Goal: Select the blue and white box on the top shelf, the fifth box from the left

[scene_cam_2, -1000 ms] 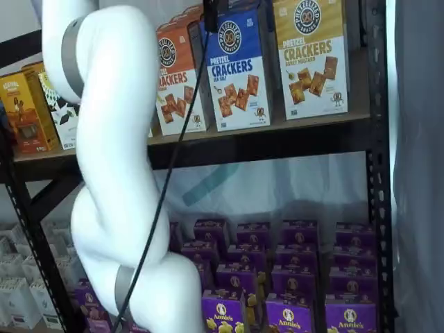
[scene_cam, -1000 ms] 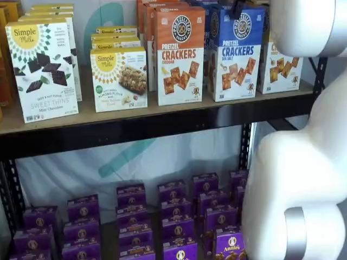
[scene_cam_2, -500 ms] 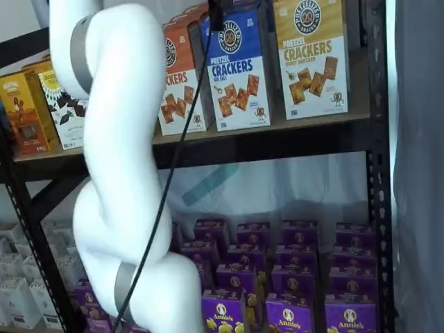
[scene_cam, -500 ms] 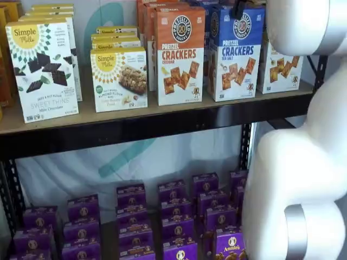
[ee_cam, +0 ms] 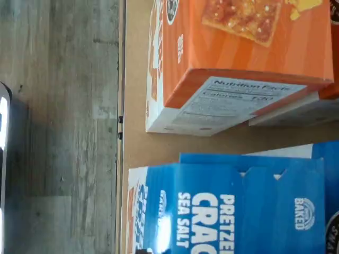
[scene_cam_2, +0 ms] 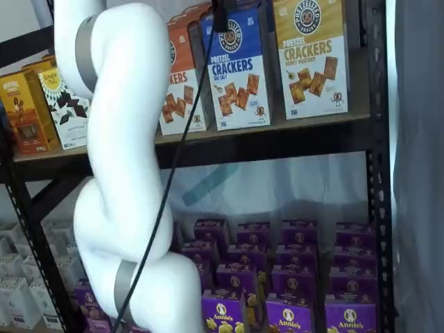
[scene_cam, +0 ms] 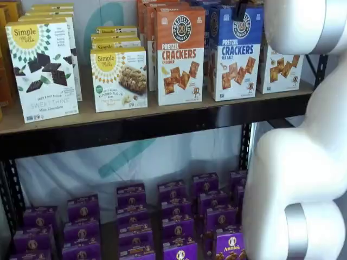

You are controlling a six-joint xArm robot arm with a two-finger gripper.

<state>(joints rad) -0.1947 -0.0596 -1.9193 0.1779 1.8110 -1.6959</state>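
The blue and white box stands upright on the top shelf, between an orange cheddar box and a yellow-topped box. In both shelf views only black fingertips show, hanging from the upper edge at the blue box's top front. My gripper holds nothing and its jaws stand open. The blue and white box rests untouched on the top shelf. The wrist view looks down on the blue carton's top, the orange box and the tan board.
The white arm fills one side of each shelf view, with a black cable hanging down. Simple Mills boxes stand further left. Purple boxes fill the lower shelf. A black upright bounds the right end.
The arm has shifted slightly toward the shelf, and the black fingertips are still in sight at the blue box's top. No box has moved.
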